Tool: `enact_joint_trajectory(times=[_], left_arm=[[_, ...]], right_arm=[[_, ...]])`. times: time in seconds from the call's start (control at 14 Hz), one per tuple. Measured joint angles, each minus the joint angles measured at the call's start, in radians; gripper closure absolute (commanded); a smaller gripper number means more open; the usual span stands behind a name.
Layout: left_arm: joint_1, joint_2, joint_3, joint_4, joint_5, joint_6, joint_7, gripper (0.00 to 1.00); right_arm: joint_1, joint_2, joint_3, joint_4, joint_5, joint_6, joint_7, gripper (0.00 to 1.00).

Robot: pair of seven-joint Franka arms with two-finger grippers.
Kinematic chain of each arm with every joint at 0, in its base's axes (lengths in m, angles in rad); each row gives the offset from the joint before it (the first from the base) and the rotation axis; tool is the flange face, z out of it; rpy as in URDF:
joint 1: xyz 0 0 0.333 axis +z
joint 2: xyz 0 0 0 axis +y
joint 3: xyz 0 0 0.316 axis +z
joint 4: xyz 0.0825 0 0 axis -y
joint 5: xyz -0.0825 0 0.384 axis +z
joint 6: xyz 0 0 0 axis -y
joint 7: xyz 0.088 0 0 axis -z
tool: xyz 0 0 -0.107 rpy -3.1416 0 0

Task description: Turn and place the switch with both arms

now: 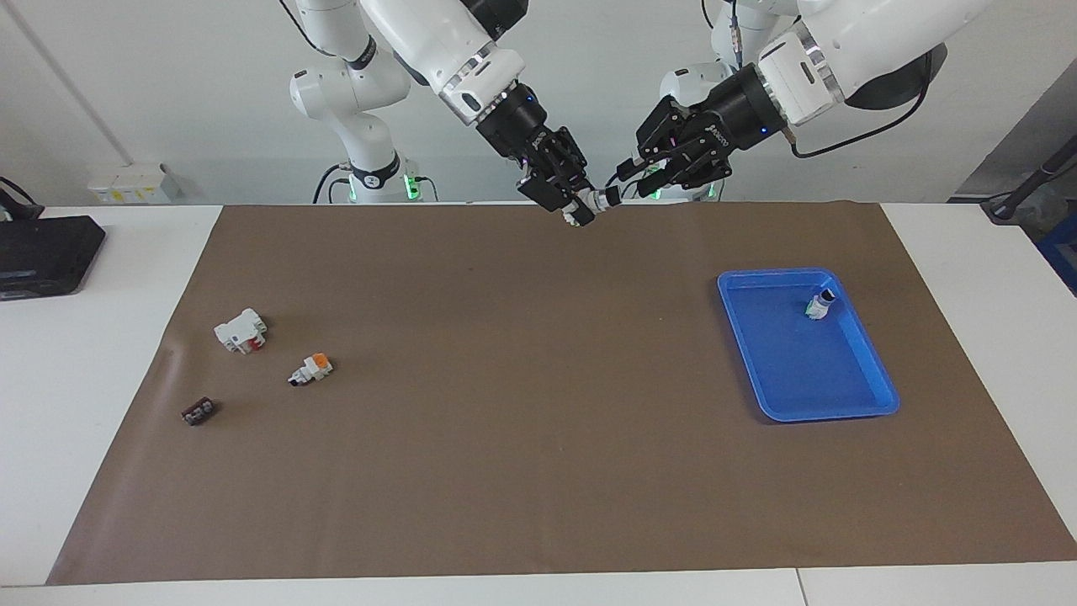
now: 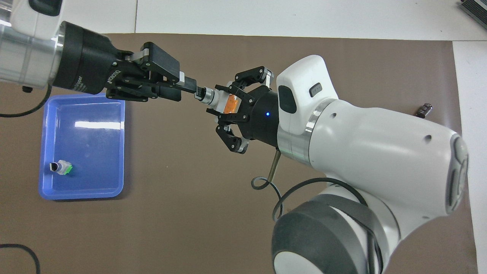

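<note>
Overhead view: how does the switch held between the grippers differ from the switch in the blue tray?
The held switch is up in the air, clamped by the right gripper, with the left gripper at its button end; the tray switch lies loose in the blue tray. The held switch shows an orange face; the tray switch shows a green side. Both have white bodies and a dark button end.
</note>
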Motion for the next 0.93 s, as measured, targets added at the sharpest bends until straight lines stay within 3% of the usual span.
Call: enact_joint_trajectory(times=[0.72,0.93], left_arm=[[-0.019,0.004,-0.012,-0.035,0.006,0.076,0.042,0.61],[-0.02,0.002,-0.012,-0.047,0.007,0.077,0.042,0.7]], right_arm=[[0.001,0.0,0.0,0.0,0.0,0.007,0.0,1.0],[0.001,0.0,0.0,0.0,0.0,0.011,0.0,1.0]])
